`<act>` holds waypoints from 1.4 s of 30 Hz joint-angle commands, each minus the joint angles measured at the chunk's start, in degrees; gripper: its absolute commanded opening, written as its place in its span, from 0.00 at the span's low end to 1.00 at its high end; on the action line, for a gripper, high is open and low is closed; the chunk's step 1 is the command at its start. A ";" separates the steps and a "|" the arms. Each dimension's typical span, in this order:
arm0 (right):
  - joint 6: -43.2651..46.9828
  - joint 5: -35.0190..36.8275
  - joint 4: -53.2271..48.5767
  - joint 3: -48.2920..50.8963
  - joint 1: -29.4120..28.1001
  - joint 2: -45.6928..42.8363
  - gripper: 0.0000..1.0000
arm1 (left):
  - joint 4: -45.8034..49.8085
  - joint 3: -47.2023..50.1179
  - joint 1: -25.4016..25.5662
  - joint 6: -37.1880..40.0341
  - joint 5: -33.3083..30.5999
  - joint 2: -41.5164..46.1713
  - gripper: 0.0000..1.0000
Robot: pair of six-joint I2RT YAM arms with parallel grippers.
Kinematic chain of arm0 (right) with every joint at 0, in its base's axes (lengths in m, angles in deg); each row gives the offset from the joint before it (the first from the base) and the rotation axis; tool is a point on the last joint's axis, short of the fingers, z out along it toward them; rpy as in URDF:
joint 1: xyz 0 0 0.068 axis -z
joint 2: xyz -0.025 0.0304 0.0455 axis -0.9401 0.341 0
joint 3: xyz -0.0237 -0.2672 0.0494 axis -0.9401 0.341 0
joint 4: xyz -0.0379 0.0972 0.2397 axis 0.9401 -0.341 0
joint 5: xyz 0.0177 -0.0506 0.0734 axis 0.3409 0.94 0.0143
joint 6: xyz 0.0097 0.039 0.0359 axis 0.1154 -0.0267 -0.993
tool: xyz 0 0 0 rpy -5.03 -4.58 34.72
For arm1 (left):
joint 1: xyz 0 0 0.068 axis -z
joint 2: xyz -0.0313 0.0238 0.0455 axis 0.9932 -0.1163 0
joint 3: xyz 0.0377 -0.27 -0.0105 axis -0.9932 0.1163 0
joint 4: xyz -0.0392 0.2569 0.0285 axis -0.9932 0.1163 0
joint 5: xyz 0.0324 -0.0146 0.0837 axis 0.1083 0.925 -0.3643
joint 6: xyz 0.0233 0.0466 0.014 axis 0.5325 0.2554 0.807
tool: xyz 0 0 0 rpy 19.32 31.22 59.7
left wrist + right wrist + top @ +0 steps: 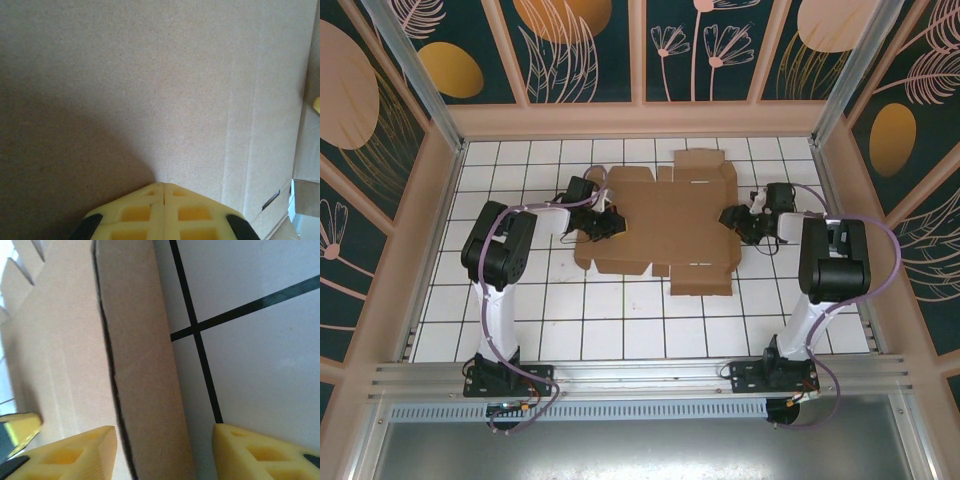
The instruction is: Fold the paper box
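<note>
The paper box (665, 225) is a flat brown die-cut sheet lying on the tiled table, with flaps along its edges. My left gripper (610, 226) is shut with nothing in it, and its tip rests over the sheet's left part. In the left wrist view the closed yellow fingers (164, 184) point at plain cardboard (150, 75) with crease lines on the right. My right gripper (732, 217) stands open at the sheet's right edge. In the right wrist view a raised flap (140, 340) stands between the two spread fingers of the right gripper (164, 435), with a gap on each side.
White tiles with dark grout (250, 340) lie right of the raised flap. The table (620, 330) is walled by peach frames and patterned panels on three sides, and a metal rail (640, 375) with both arm bases runs along the near edge.
</note>
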 commanded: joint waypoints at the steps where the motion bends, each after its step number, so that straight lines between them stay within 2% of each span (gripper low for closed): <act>1: -4.66 -13.74 7.15 4.34 -0.58 4.47 0.51 | 3.39 0.46 -0.76 2.54 -3.97 -4.20 0.00; 3: -7.94 -17.73 13.62 6.37 -0.52 3.77 0.48 | 3.39 0.59 -0.76 2.64 -3.95 -4.31 0.00; 5: -9.08 -18.46 15.07 6.66 -0.42 2.60 0.38 | 3.44 0.68 -0.76 2.72 -3.96 -4.22 0.00; 7: -8.87 -17.61 14.62 6.19 -0.44 0.22 0.29 | 3.01 0.85 -0.71 2.35 -3.55 -3.75 0.00; 9: -6.24 -13.35 9.69 4.10 -0.49 -2.51 0.22 | 2.11 1.29 -0.68 1.62 -2.99 -2.94 0.00; 12: -0.92 -1.82 -2.38 -1.49 -1.11 -6.88 0.10 | 1.26 1.80 0.04 0.68 -2.50 -1.57 0.00; 17: 5.94 22.84 -22.09 -15.29 -5.37 -8.83 0.11 | -0.10 2.43 4.05 -0.61 -1.06 -0.43 0.00; 20: 9.76 34.26 -30.09 -23.11 -9.61 -6.94 0.10 | -2.13 2.91 6.79 -2.53 0.13 0.17 0.00; 25: 17.24 55.20 -41.93 -37.78 -19.56 -0.51 0.10 | -15.56 6.72 11.06 -10.73 7.07 6.35 0.00; 27: 19.79 63.25 -44.84 -42.43 -23.37 1.96 0.10 | -18.56 7.73 11.19 -12.72 7.92 9.62 0.00; 29: 22.70 69.70 -47.37 -47.10 -26.54 4.54 0.10 | -16.75 7.67 10.99 -11.10 6.03 13.09 0.00; 31: 25.83 72.09 -48.22 -49.88 -28.60 6.15 0.10 | -10.47 6.69 10.31 -5.83 -0.33 16.75 0.00; 33: 28.89 72.42 -48.16 -51.32 -30.03 6.82 0.11 | -7.65 7.30 8.22 -4.53 -5.55 19.76 0.00; 38: 30.87 65.08 -47.52 -52.66 -30.74 5.24 0.12 | -8.32 10.96 0.79 -6.54 -10.46 26.77 0.00; 40: 30.14 56.25 -47.58 -52.30 -29.15 3.01 0.13 | -4.83 9.71 -0.54 -4.94 -12.76 27.61 0.02; 42: 29.82 43.17 -48.71 -52.27 -26.33 1.71 0.14 | -0.38 7.63 -1.02 -3.90 -15.23 26.38 0.02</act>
